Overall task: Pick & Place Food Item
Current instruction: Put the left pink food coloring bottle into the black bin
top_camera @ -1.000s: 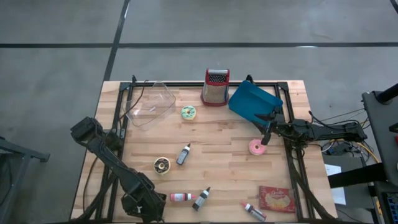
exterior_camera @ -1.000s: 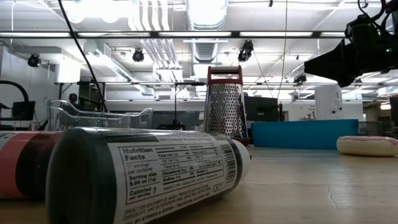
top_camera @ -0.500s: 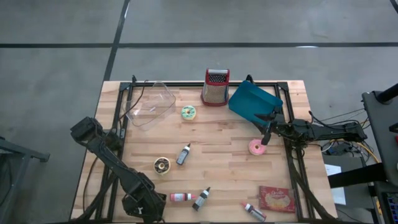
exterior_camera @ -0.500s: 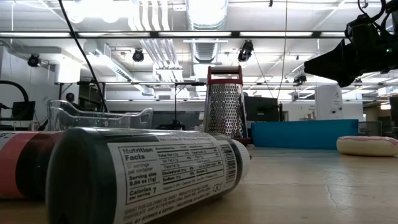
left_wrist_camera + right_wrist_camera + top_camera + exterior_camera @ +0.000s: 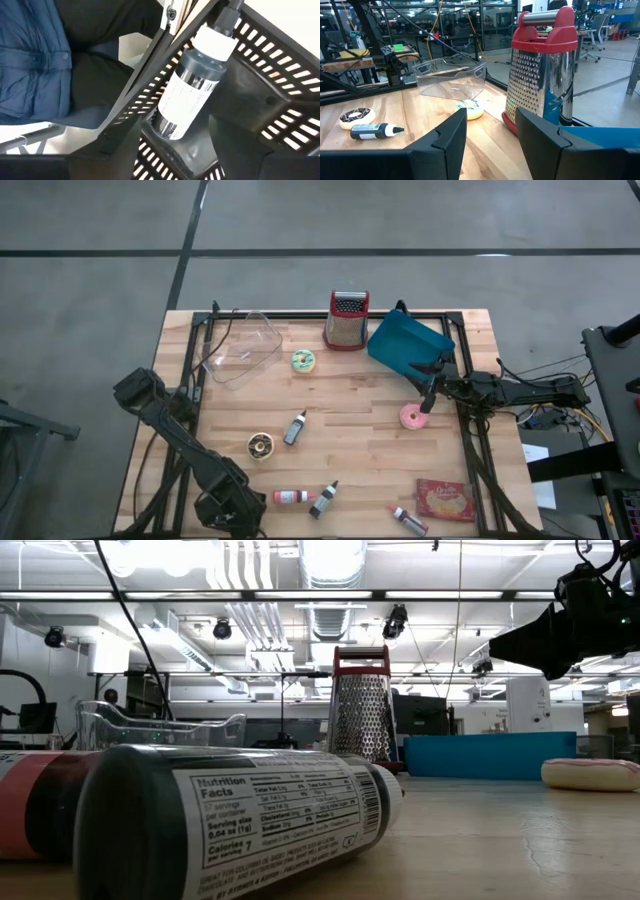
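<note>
High view puts the pink doughnut [image 5: 411, 417] at middle right, flat on the table [image 5: 350, 395], exactly where it lay a second ago. The right gripper [image 5: 428, 402] hangs just above its upper-right edge, unmoved, its fingers [image 5: 445, 135] parted with nothing between them. Nothing else on the boards has shifted. At lower left, the left gripper [image 5: 228, 508] has nudged slightly by the table's edge. Its wrist view shows a dark bottle [image 5: 187, 95] close against it, and the fingers are opening. To my eye the left gripper is releasing the bottle into the black basket, and the doughnut waits for a descent.
</note>
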You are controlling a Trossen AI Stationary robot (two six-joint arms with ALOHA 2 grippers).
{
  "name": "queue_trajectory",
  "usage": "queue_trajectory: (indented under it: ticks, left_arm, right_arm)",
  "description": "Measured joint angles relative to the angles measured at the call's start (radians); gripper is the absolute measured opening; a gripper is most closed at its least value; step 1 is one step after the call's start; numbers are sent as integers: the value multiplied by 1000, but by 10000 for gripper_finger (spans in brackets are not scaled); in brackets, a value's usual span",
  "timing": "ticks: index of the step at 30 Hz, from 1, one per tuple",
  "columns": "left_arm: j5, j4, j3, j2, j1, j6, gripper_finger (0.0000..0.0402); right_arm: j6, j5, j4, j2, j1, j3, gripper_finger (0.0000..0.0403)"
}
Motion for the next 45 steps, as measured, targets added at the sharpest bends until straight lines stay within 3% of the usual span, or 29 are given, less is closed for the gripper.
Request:
queue_trajectory:
  ticks: [17,26,34,45]
  left_arm:
    - [-49,-44,22,-28,6,-6,244]
    - [-14,-175,101,-72,45,53,247]
    - [189,-180,63,-71,56,75,248]
    - [256,-35,-49,-70,77,114,248]
  right_arm:
    - [0,0,0,0,0,0,164]
    - [0,0,0,0,0,0,164]
    - [0,0,0,0,0,0,164]
    - [0,0,0,0,0,0,164]
